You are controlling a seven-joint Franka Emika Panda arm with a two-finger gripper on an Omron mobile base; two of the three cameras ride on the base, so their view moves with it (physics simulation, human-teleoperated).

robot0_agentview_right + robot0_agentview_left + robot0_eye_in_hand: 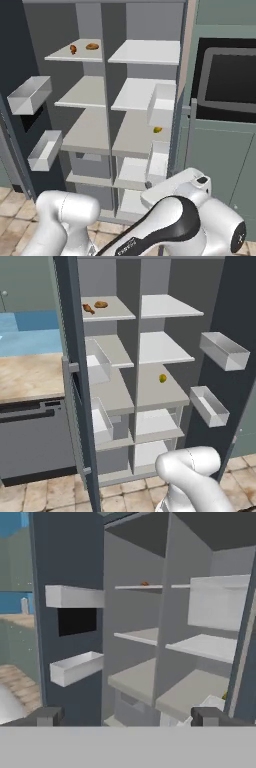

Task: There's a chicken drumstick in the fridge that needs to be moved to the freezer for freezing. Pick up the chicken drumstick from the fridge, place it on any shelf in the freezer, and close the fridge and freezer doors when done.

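Both doors stand open. The chicken drumstick [88, 308] lies on the freezer's [107, 386] top shelf beside a golden-brown bun [101, 304]. The gripper [127, 716] is open and empty, facing the shelves.

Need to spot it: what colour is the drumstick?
Reddish-brown drumstick, clearest in the left base view.

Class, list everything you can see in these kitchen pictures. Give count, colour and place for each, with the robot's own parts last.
chicken drumstick: one, reddish-brown, top shelf, left column.
bun: one, golden-brown, beside the drumstick on the same shelf.
fruit: one, yellow-green, third shelf down, right column.
doors: two, slate-blue, both open.
door bins: four, clear, two on each door.
counter: one, tan, left of the unit.
arm: one, white with dark joints, foreground.
end effector: one, dark tips, open, facing the shelves.
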